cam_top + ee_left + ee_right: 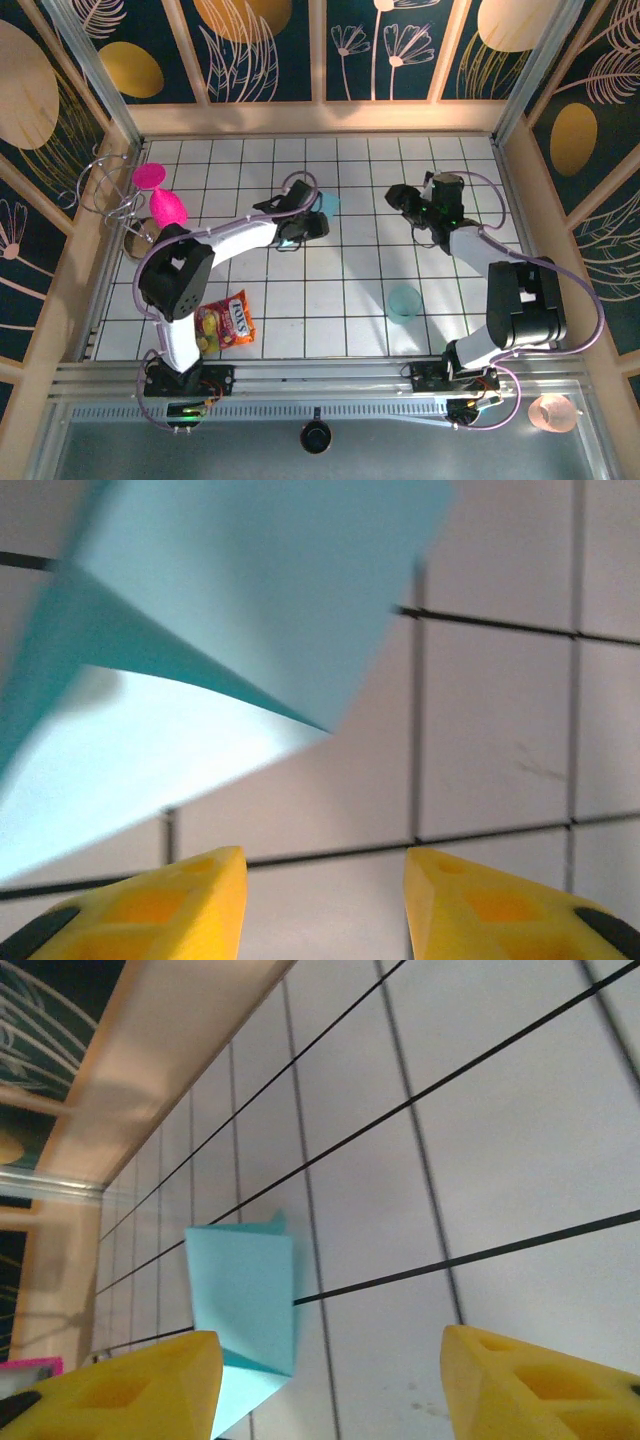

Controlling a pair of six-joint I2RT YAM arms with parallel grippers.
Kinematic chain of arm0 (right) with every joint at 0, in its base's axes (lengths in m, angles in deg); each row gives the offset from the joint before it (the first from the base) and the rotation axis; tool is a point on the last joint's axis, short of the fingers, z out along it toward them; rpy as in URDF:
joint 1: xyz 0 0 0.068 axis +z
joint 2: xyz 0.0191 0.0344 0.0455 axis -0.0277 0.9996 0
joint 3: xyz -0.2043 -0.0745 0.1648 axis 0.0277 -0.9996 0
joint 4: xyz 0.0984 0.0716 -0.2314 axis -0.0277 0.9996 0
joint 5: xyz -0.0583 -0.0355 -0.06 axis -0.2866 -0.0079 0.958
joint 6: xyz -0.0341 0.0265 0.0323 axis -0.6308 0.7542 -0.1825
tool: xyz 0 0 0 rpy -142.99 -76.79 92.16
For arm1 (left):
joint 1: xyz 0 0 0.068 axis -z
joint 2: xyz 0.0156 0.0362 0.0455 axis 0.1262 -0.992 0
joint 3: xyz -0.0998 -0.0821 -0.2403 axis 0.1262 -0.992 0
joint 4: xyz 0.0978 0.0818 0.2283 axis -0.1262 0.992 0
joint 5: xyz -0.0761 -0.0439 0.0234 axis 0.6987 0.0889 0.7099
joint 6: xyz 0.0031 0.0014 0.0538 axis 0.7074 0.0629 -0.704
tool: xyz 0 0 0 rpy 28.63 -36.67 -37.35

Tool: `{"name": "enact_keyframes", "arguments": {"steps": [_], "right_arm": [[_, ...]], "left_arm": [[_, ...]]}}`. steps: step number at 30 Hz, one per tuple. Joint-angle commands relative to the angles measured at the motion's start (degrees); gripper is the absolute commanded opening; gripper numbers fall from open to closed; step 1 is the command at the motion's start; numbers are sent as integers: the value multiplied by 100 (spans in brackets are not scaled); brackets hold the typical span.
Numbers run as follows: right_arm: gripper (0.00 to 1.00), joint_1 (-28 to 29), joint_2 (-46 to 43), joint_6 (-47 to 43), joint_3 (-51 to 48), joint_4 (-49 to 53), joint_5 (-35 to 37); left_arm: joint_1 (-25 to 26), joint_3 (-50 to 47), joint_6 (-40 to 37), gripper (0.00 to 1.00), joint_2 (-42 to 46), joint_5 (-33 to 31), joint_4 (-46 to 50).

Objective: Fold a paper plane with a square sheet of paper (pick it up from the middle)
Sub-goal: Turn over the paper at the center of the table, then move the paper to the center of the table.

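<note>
The square sheet of paper point(329, 203) is light blue and lies folded on the white tiles at mid-table, one flap standing up off the part beneath. My left gripper point(314, 224) sits just in front of it. In the left wrist view the paper point(240, 590) is ahead and to the left of the open gripper point(325, 880), whose yellow fingertips point(170, 905) have only bare tile between them. My right gripper point(402, 198) is to the paper's right, apart from it. The right wrist view has the paper point(245, 1300) lying beyond the left finger of that open, empty gripper point(330, 1375). A paper plane is out of view.
A translucent teal cup point(404, 303) stands on the tiles in front of the right arm. A snack bag point(226, 322) lies near the left arm's base. A pink cup and a metal piece point(140, 238) sit at the left wall. Wooden walls point(320, 118) surround the table.
</note>
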Motion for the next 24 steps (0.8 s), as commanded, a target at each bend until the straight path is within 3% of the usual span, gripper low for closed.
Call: {"name": "enact_keyframes", "arguments": {"steps": [1,4,14,24], "right_arm": [[67,302,61,65,-141,-510,209],[74,429,155,51,-139,-707,80],[75,628,466,276,73,-773,-290],[64,814,1250,454,672,-31,-803]], "left_arm": [[-231,-23,22,46,-12,157,-658],[-391,187,71,45,-262,-59,-655],[-593,454,219,44,-742,-183,-810],[-647,246,287,43,-933,-159,-853]]}}
